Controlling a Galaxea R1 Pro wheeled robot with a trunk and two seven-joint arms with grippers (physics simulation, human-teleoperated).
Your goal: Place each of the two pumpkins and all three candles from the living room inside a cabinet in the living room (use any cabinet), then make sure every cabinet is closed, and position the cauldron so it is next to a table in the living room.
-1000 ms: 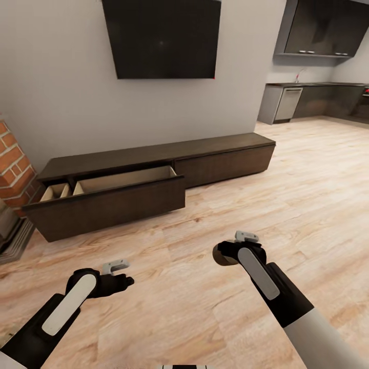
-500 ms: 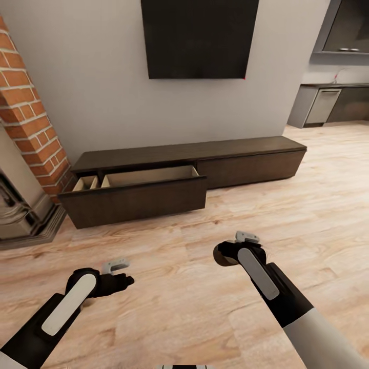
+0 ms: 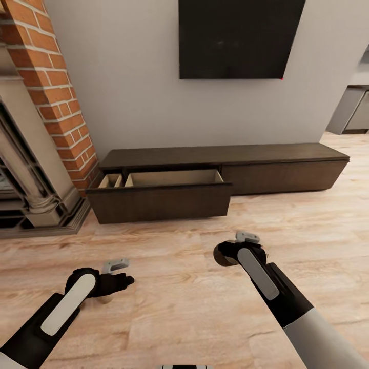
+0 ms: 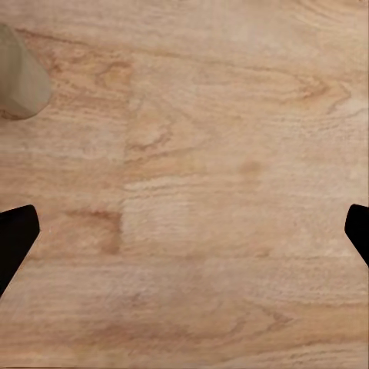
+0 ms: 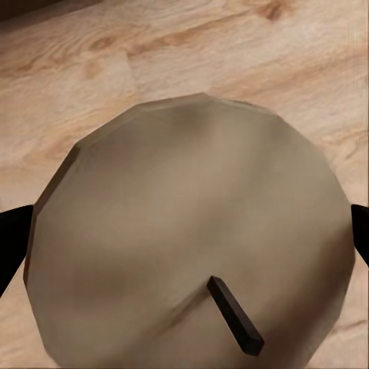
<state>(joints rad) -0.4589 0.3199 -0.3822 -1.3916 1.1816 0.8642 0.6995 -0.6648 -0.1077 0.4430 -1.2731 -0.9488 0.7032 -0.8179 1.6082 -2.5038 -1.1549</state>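
Head view: cam has swung left, fireplace [image 3: 36,154] now in | cabinet [image 3: 220,169] drawer open | R gripper [image 3: 225,252] grips candle [image 5: 192,238] | L gripper [image 3: 120,274] jaws wide, empty | next: go drop candle in.

Head view of a room interior. A black wall-mounted television [image 3: 241,38] occupies the upper centre-right of the frame, fixed to a plain pale grey wall [image 3: 133,102]. A red brick fireplace column [image 3: 54,87] rises along the upper left, with a pale stone surround and stepped base [image 3: 36,200] below it at the left edge. Light wood plank flooring [image 3: 179,307] fills the lower half. Grey kitchen units [image 3: 353,110] appear at the far right edge.
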